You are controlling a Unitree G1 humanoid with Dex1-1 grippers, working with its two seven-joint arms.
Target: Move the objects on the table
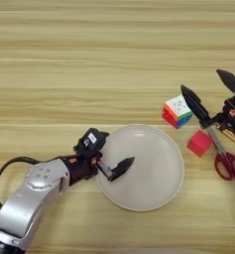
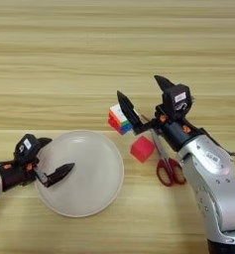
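Right gripper (image 2: 145, 96): fingers spread wide apart, holding nothing. One finger points up and away at the far side; the other reaches left, its tip over the far edge of the puzzle cube (image 2: 119, 119). Whether that tip touches the cube cannot be told. The cube sits just left of the gap between the fingers, not between them, white face up.

The red cube (image 2: 143, 149) lies on the table (image 2: 114, 49) just below and nearer than the puzzle cube, close to it but apart. It is under the right gripper's wrist and left of the scissors (image 2: 166, 163). The scissors lie with red handles toward the robot and blades running up under the gripper.

Left gripper (image 1: 114, 156): over the left part of the plate (image 1: 153, 188). One finger points right across the plate surface; the other sits at the plate's left rim. The fingers stand apart, with nothing between them.

The plate lies left of both cubes and clear of them. Its right rim is near the red cube without touching it. No cube is on the plate.
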